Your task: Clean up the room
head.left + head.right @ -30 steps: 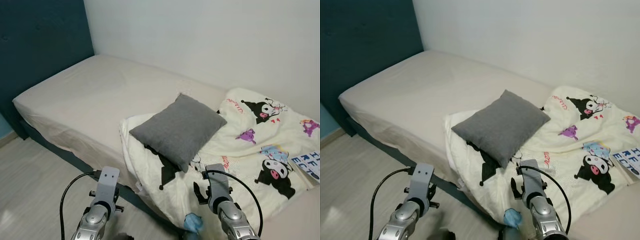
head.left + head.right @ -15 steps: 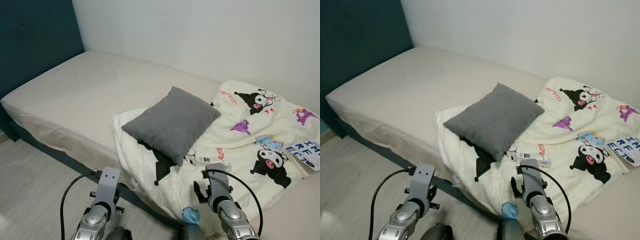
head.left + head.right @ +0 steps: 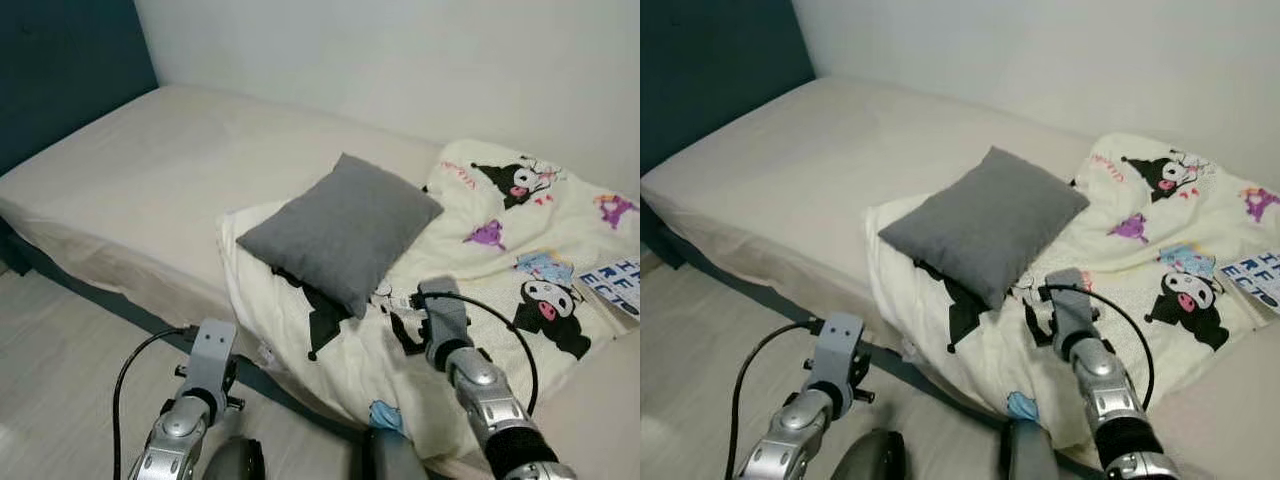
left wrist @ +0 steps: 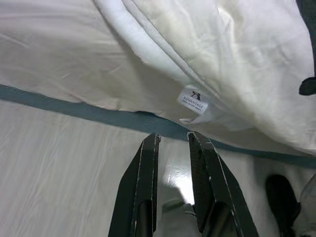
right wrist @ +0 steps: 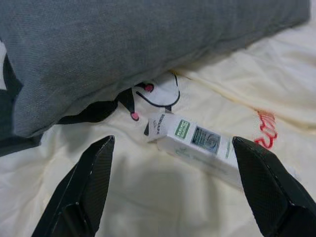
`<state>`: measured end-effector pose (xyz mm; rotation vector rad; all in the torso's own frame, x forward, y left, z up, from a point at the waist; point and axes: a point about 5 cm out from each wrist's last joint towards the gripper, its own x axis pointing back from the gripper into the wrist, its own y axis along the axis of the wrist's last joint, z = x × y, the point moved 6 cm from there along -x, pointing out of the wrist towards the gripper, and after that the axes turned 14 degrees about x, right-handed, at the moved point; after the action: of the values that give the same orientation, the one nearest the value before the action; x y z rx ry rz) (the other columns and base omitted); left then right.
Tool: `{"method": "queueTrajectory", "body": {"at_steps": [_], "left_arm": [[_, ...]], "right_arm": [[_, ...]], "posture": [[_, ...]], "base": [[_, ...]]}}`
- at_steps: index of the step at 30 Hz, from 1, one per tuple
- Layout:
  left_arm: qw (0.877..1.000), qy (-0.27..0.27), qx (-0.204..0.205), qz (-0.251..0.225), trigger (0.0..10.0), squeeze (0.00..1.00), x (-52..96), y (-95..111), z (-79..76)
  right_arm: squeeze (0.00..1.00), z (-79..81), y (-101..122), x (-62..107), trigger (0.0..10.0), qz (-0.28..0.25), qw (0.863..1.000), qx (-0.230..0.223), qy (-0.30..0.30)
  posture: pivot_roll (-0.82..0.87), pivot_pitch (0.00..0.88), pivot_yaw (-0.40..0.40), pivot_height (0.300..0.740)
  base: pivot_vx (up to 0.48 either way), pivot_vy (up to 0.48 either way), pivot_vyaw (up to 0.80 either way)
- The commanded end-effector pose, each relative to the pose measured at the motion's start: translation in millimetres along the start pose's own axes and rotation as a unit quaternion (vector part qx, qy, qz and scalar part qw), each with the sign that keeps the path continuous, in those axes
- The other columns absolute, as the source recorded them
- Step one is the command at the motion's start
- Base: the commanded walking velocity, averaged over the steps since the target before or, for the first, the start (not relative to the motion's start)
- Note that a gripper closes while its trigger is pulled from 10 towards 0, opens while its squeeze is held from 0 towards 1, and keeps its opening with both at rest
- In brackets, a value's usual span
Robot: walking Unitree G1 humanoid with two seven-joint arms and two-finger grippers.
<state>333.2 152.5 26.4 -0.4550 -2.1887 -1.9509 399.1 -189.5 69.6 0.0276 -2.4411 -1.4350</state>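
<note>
We face the bed (image 3: pixel 130 190); a printed quilt (image 3: pixel 480 260) covers its right part, w/ a grey pillow (image 3: pixel 340 228) on it. A small white box (image 5: pixel 197 142) lies on the quilt just beside the pillow's edge, dead ahead of our right gripper (image 5: pixel 173 197), fingers spread wide, nothing held. Box's long axis runs across the gap, so we'd likely need wrist rotation. Left gripper (image 4: pixel 173 148) near-closed, empty, low by the bed frame, farther off.

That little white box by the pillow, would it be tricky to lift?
Probably not. The box looks like thin carton, so likely light and stiff but crushable. It lies flat on the soft blanket, so it may sink rather than slide as the open right gripper closes.
</note>
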Motion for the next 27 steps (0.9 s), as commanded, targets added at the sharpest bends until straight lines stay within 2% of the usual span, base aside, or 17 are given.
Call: {"method": "queueTrajectory", "body": {"at_steps": [1, 8, 10, 11, 14, 15, 16, 18, 20, 22, 24, 27], "left_arm": [[1.000, -0.018, 0.010, 0.001, 10.0, 0.00, 5.9, 4, 1.4], [0.997, -0.071, 0.014, -0.022, 10.0, 0.00, 14.1, 31, -10.1], [0.993, -0.112, 0.007, -0.034, 10.0, 0.00, 19.2, 46, -19.3], [0.993, -0.112, 0.007, -0.034, 10.0, 0.00, 19.2, 46, -19.3], [0.982, -0.184, -0.016, -0.043, 10.0, 0.00, 30.3, 64, -34.3], [0.982, -0.184, -0.016, -0.043, 10.0, 0.00, 30.3, 64, -34.3], [0.975, -0.219, -0.019, -0.046, 10.0, 0.00, 36.8, 71, -42.5], [0.969, -0.244, -0.016, -0.047, 10.0, 0.00, 42.6, 74, -50.2], [0.967, -0.250, -0.015, -0.046, 10.0, 0.00, 44.6, 74, -52.1], [0.963, -0.267, -0.009, -0.044, 10.0, 0.00, 51.5, 77, -58.9], [0.963, -0.267, -0.009, -0.044, 10.0, 0.00, 51.5, 77, -58.9], [0.957, -0.288, -0.004, -0.043, 10.0, 0.00, 59.3, 79, -68.0]], "right_arm": [[0.00, -7.0, 0, -2.6, 10.0, 0.010, 1.000, 0.014, 0.015], [0.00, -17.6, 16, -8.3, 10.0, 0.006, 0.998, 0.033, 0.057], [0.00, -23.0, 17, -8.8, 10.0, 0.014, 0.996, 0.051, 0.076], [0.00, -23.0, 17, -8.8, 10.0, 0.014, 0.996, 0.051, 0.076], [0.03, -32.4, 15, -7.9, 10.0, 0.035, 0.991, 0.070, 0.106], [0.03, -32.4, 15, -7.9, 10.0, 0.035, 0.991, 0.070, 0.106], [1.00, -36.3, 14, -6.3, 10.0, 0.046, 0.987, 0.089, 0.126], [1.00, -41.6, 17, -3.9, 10.0, 0.050, 0.983, 0.096, 0.146], [1.00, -43.1, 17, -3.2, 10.0, 0.050, 0.982, 0.097, 0.152], [1.00, -51.7, 21, -0.5, 10.0, 0.051, 0.979, 0.111, 0.163], [1.00, -51.7, 21, -0.5, 10.0, 0.051, 0.979, 0.111, 0.163], [1.00, -59.7, 24, 3.6, 10.0, 0.052, 0.974, 0.127, 0.182]], "posture": [[0.06, 0.282, -0.038, 0.621], [0.07, 0.309, -0.040, 0.621], [0.08, 0.325, -0.040, 0.621], [0.08, 0.325, -0.040, 0.621], [0.10, 0.361, -0.044, 0.621], [0.10, 0.361, -0.044, 0.621], [0.10, 0.367, -0.046, 0.621], [0.10, 0.375, -0.046, 0.621], [0.10, 0.375, -0.046, 0.621], [0.11, 0.386, -0.047, 0.621], [0.11, 0.386, -0.047, 0.621], [0.12, 0.395, -0.046, 0.621]], "base": [[0.000, 0.000, 0.00], [0.000, 0.000, 0.00], [0.000, 0.000, 0.00], [0.000, 0.000, 0.00], [0.000, 0.000, 0.00], [0.000, 0.000, 0.00], [0.000, 0.000, 0.00], [0.000, 0.000, 0.00], [0.000, 0.000, 0.00], [0.000, 0.000, 0.00], [0.000, 0.000, 0.00], [0.000, 0.000, 0.00]]}}
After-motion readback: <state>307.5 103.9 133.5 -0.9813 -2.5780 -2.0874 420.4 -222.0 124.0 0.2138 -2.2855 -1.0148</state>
